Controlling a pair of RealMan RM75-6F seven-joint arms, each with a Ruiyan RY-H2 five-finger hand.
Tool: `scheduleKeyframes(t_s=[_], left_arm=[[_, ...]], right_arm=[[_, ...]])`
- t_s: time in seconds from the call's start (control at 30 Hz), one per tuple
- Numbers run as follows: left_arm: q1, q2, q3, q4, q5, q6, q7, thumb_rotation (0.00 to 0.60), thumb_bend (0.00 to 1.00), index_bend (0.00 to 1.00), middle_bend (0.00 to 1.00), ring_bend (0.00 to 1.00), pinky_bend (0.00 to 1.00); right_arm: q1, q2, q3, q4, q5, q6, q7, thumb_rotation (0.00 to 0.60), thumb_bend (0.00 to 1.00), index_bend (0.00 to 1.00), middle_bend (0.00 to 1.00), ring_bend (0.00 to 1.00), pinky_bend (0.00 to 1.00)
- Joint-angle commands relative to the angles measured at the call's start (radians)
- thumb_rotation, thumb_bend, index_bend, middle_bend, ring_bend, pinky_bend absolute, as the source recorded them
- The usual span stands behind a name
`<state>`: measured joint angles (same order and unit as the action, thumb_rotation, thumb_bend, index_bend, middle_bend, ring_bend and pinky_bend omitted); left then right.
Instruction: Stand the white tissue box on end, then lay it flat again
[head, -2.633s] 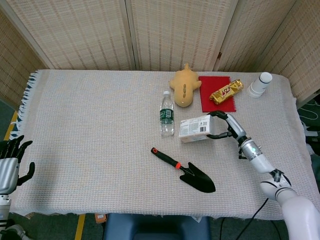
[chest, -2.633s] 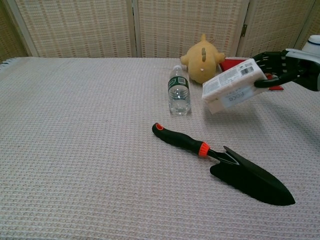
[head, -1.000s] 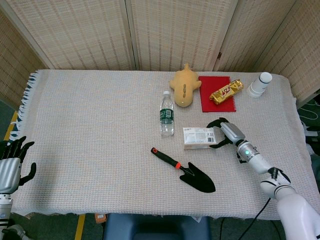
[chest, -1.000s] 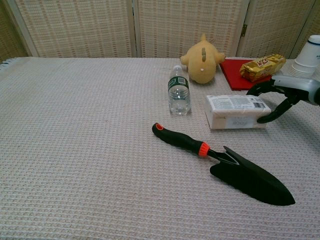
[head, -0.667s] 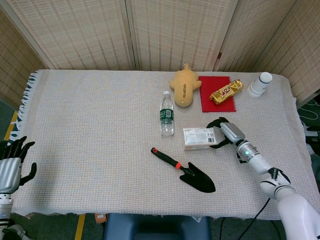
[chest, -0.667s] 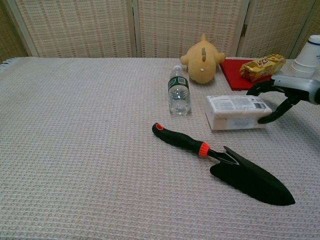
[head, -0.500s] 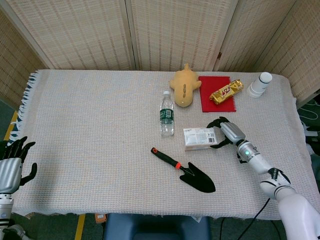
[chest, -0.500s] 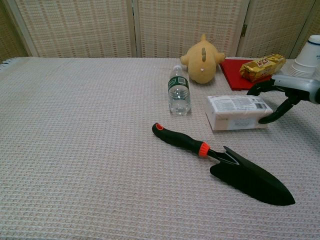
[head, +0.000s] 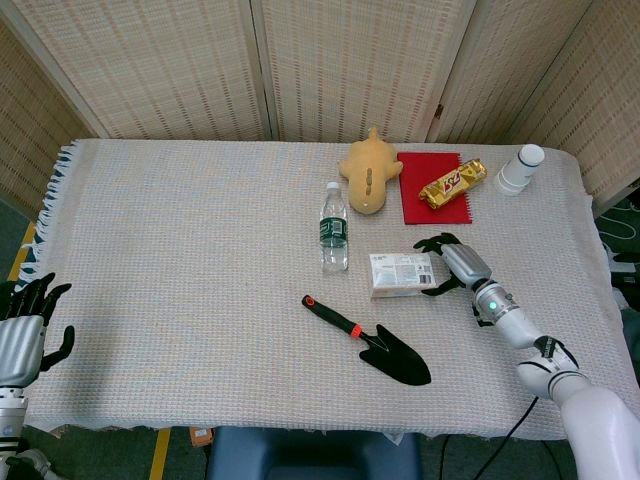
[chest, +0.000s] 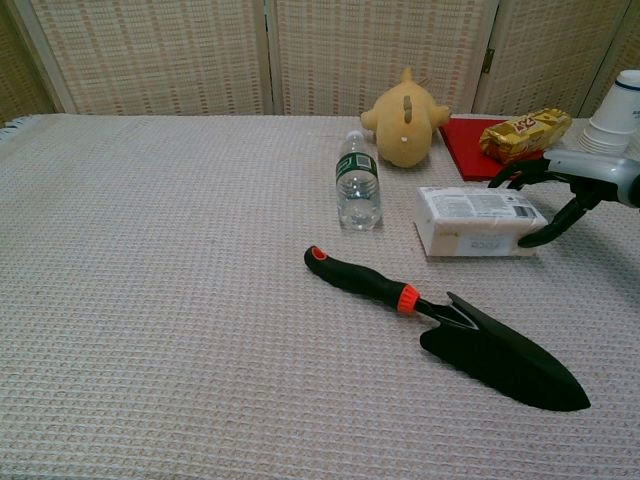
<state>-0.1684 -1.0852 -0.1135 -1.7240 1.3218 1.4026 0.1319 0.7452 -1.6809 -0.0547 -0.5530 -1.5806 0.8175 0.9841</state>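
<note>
The white tissue box lies flat on the woven cloth, right of the water bottle. My right hand is loosely open around its right end. The fingers arch over the far edge and the thumb sits against the near corner. My left hand hangs off the table's front left corner, fingers apart and holding nothing. It shows only in the head view.
A water bottle stands just left of the box. A black trowel with an orange-trimmed handle lies in front. Behind are a yellow plush toy, a red spiral notebook with a gold snack packet, and stacked paper cups.
The box, held tilted in the air 2.6 s ago, now lies flat on the cloth. Over the last second it slid slightly right with my right hand. The left hand barely moved.
</note>
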Motion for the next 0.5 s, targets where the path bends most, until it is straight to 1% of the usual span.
scheduleKeyframes(t_s=[0.03,0.33,0.43,0.5], left_arm=[[0.000,0.000,0.000,0.000,0.000,0.001,0.000,0.600,0.48,0.16,0.00,0.00,0.09],[0.000,0.000,0.002,-0.003,0.001,0.000,0.005,0.600,0.48,0.16,0.00,0.00,0.09],[0.000,0.001,0.002,-0.003,0.000,0.000,0.004,0.600,0.48,0.16,0.00,0.00,0.09],[0.000,0.002,0.002,-0.003,0.000,-0.001,0.004,0.600,0.48,0.16,0.00,0.00,0.09]], right_arm=[[0.001,0.009,0.004,-0.015,0.003,0.002,-0.008,0.600,0.07,0.21,0.39,0.27,0.00],[0.003,0.047,0.027,-0.092,0.033,-0.015,-0.101,0.600,0.03,0.18,0.36,0.25,0.00],[0.004,0.059,0.035,-0.117,0.045,-0.029,-0.141,0.600,0.01,0.15,0.33,0.22,0.00],[0.006,0.068,0.039,-0.138,0.054,-0.042,-0.171,0.600,0.00,0.12,0.30,0.19,0.00]])
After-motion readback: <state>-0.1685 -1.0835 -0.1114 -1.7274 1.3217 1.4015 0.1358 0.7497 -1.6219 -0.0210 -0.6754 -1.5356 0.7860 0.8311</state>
